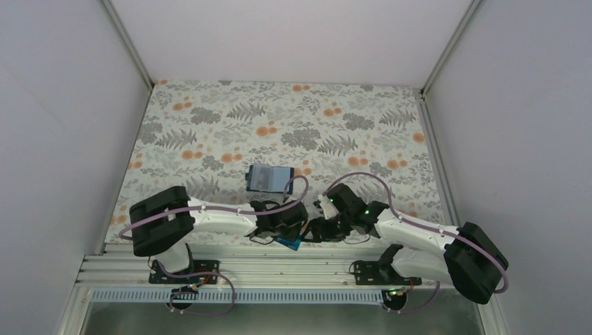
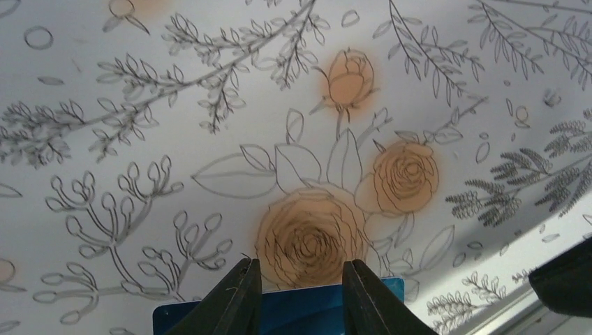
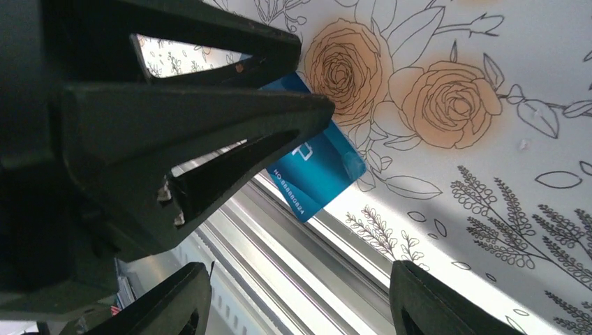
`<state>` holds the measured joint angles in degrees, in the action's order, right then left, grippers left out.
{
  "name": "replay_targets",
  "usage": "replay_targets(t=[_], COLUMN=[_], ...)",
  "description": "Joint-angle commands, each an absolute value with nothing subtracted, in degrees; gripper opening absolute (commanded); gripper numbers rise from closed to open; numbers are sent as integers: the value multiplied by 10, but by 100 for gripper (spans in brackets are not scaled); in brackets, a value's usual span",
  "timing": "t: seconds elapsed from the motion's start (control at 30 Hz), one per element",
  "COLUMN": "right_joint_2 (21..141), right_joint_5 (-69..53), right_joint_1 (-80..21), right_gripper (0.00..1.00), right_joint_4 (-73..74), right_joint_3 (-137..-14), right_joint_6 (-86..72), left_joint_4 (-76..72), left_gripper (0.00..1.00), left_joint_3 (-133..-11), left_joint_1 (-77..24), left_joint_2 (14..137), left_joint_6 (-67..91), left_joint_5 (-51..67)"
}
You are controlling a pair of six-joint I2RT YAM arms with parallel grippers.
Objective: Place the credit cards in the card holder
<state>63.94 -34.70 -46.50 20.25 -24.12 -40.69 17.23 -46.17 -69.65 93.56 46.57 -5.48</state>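
Observation:
One teal-blue credit card (image 2: pixel 300 310) lies flat at the table's near edge, its corner hanging out over the metal rail (image 3: pixel 279 237). My left gripper (image 2: pixel 301 269) stands over it with jaws partly apart, both fingertips down on the card's face, and the card (image 3: pixel 317 171) spreads past them on either side. My right gripper (image 3: pixel 300 272) is open just to the right, jaws wide above the rail and short of the card's overhanging corner, with nothing between them. From the top view both grippers (image 1: pixel 290 234) (image 1: pixel 320 229) meet at the card (image 1: pixel 288 243). The card holder (image 1: pixel 269 179) lies open farther back.
A floral cloth (image 1: pixel 279 118) covers the table. Aluminium rails (image 1: pixel 279 269) run along the near edge under the arm bases. White walls close in the left, right and back. Purple cables (image 1: pixel 300 183) loop from both arms near the card holder.

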Motion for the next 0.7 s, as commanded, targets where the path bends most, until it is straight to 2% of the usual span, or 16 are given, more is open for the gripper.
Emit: replay_targets(t=[0.0, 0.2, 0.43, 0.67], right_joint_2=[648, 641, 595, 557], right_joint_5=[-362, -372, -362, -330], right_joint_1=[-475, -484, -509, -542], right_gripper=[66, 66, 65, 65], right_joint_4=[200, 178, 127, 71], right_joint_3=[-250, -233, -180, -138], right_joint_6=[-406, -442, -582, -705], left_joint_4=[235, 237, 270, 280], left_gripper=[32, 32, 32, 32], left_joint_3=[-431, -442, -515, -504], left_joint_1=[-720, -722, -709, -677], left_joint_2=[941, 927, 943, 887], left_joint_6=[486, 486, 466, 458], left_joint_5=[-25, -43, -80, -84])
